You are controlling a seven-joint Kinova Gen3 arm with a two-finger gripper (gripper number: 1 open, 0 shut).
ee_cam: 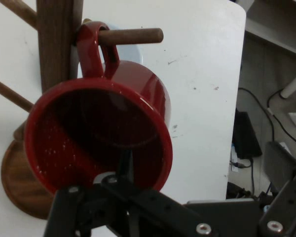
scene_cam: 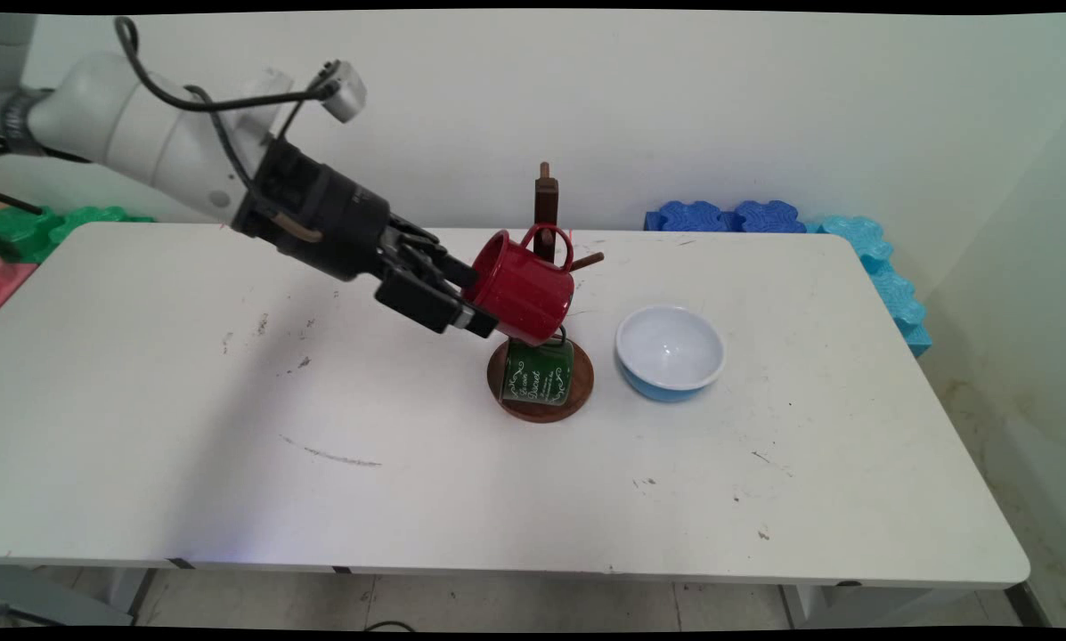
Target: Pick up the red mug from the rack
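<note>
My gripper point(scene_cam: 479, 301) is shut on the rim of a red enamel mug point(scene_cam: 528, 289), which is tilted with its mouth toward the hand. In the hand view the red mug point(ee_cam: 98, 128) fills the middle, with one finger inside its lower rim at the gripper point(ee_cam: 123, 177). The mug's handle is looped over a wooden peg point(ee_cam: 133, 36) of the dark mug tree point(scene_cam: 546, 200). A green mug with white lettering point(scene_cam: 540, 374) hangs lower on the tree, over its round wooden base point(scene_cam: 583, 383).
A white bowl with a blue outside point(scene_cam: 671, 352) stands just right of the tree. Blue foam blocks point(scene_cam: 728, 216) and cyan ones point(scene_cam: 889, 276) line the far right edge. Green foam blocks point(scene_cam: 52, 223) lie at the far left.
</note>
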